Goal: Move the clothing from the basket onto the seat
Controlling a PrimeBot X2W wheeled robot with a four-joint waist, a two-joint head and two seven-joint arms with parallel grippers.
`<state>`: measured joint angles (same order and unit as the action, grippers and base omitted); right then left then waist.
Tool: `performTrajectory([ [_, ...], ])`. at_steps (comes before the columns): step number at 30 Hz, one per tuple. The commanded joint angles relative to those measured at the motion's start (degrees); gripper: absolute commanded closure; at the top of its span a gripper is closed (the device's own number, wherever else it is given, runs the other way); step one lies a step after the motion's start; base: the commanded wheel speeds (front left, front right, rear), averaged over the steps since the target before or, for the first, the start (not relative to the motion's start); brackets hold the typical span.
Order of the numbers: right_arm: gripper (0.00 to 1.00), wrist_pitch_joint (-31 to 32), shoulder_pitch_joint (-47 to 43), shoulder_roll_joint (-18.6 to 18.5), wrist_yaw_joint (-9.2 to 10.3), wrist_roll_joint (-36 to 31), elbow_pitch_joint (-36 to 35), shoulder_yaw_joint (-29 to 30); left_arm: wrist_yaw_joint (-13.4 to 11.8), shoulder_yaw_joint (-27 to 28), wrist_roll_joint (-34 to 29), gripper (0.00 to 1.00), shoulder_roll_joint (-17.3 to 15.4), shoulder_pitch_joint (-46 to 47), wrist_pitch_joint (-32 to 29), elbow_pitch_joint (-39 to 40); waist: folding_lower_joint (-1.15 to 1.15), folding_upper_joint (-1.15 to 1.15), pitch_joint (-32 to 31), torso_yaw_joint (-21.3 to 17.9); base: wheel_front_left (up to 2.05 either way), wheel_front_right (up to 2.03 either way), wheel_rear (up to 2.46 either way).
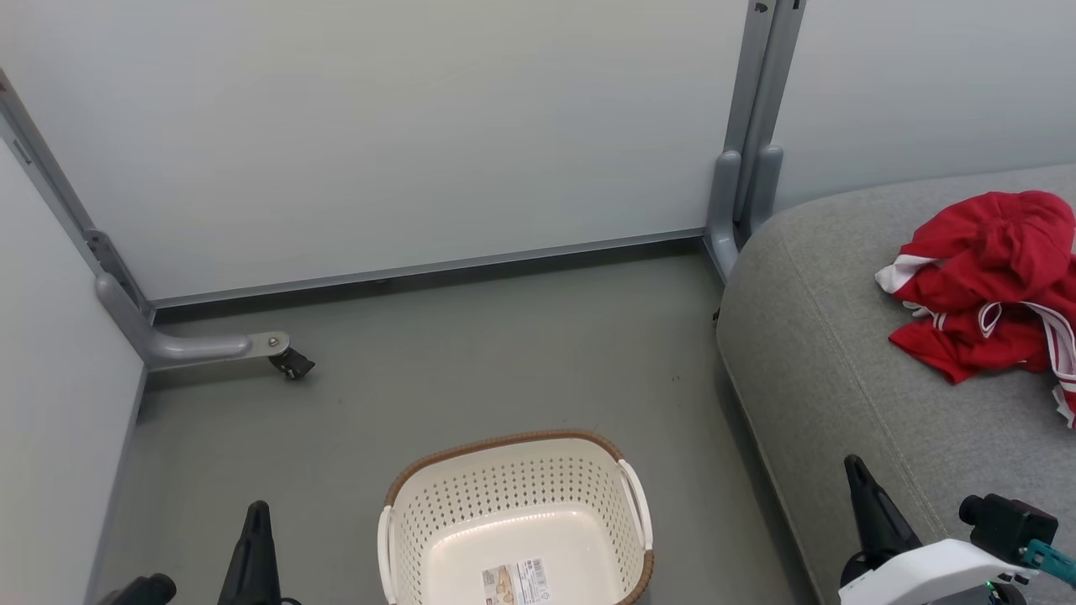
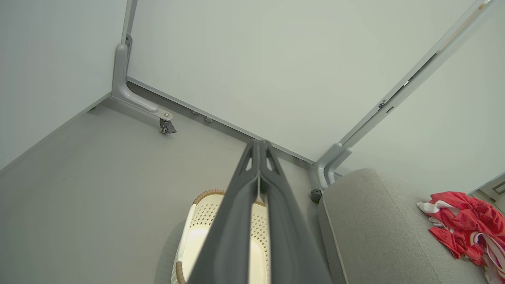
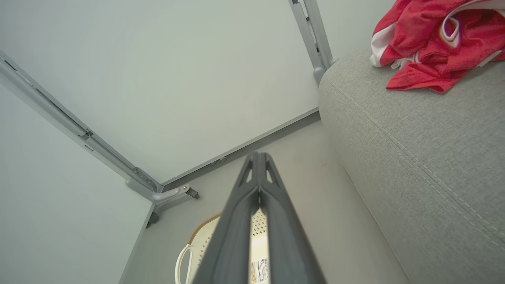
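Clothing (image 1: pixel 988 286) lay in one crumpled red heap with white trim on your single grey seat (image 1: pixel 841 361), toward the right edge of the head view. How many garments made up that heap you could not have told. One cream basket (image 1: pixel 504 491) with a brown rim stood on the grey floor (image 1: pixel 471 353) near the seat's side, apart from it. Its pale bottom was showing, with one paper label (image 1: pixel 515 581) on it, and it had two white handles (image 1: pixel 636 504), one on each side. You had two grippers in view, each with two long dark fingers. Your left gripper (image 1: pixel 257 514) stood at the lower left, above the floor to the left of the basket; its fingers were clenched together on nothing, and the left wrist view showed them pressed tip to tip. Your right gripper (image 1: pixel 856 467) stood at the lower right, over the near part of the seat and well apart from the clothing, its fingers likewise clenched and holding nothing. One dark caster (image 1: pixel 292 363) sat under the panel foot at the far left.
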<state>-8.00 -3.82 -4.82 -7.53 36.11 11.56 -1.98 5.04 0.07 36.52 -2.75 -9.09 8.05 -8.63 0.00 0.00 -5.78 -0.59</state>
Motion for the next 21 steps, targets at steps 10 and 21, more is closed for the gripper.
performTrajectory([
  [10,1.00,2.3,3.0,0.0,0.02,9.8,-0.1,1.6,0.6,1.3,9.7,1.00,-0.3,4.1,-2.4,-0.3,0.00,0.00,0.6,0.1,0.00,0.00,0.00],
  [21,1.00,4.3,4.3,0.3,0.03,17.8,0.3,2.7,0.9,2.2,17.6,1.00,-0.3,6.1,-4.5,-1.2,0.00,0.00,1.3,0.1,0.00,0.00,0.00],
])
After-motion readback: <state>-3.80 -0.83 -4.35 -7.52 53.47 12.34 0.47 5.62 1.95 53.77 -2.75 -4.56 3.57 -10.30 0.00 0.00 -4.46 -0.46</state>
